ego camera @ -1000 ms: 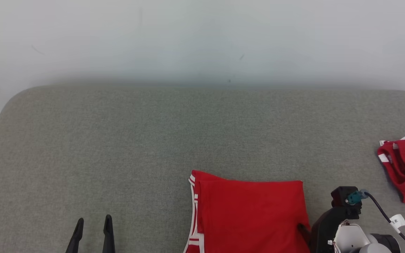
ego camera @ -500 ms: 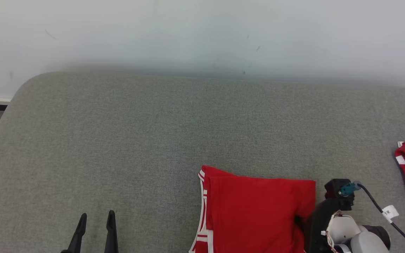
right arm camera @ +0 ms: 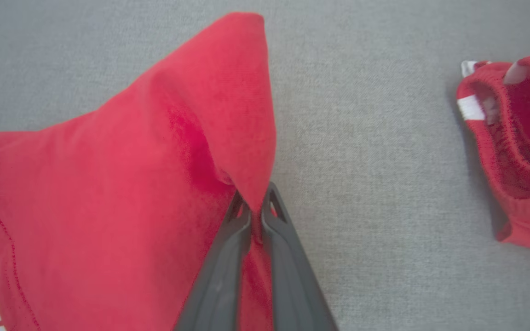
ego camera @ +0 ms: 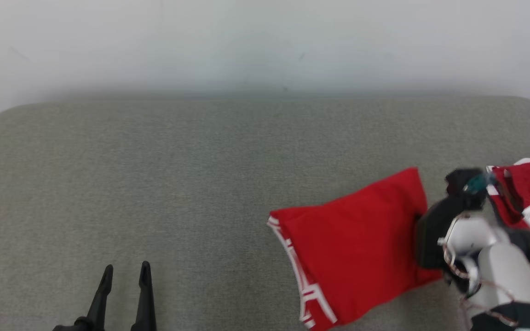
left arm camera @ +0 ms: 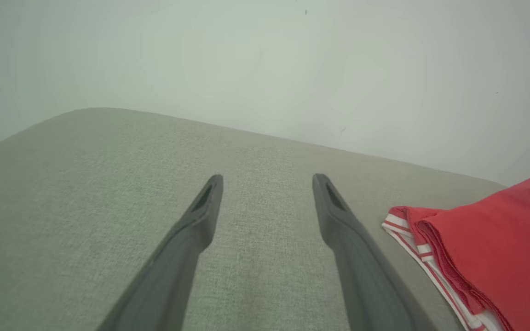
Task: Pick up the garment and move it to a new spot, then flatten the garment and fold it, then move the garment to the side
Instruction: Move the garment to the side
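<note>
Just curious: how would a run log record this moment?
step: move aside | right gripper: shut on folded garment | left gripper: open, empty

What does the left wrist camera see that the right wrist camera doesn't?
Left wrist view, not the right: the open left gripper, touching nothing, and a pale wall. Right wrist view, not the left: the right gripper pinched shut on the folded red garment, and a second red garment lying apart. Both: the folded red garment and the grey padded surface.

Looks like a bare lab room. A grey fabric-covered tabletop (ego camera: 154, 184) meets a plain white wall (ego camera: 265, 41).
</note>
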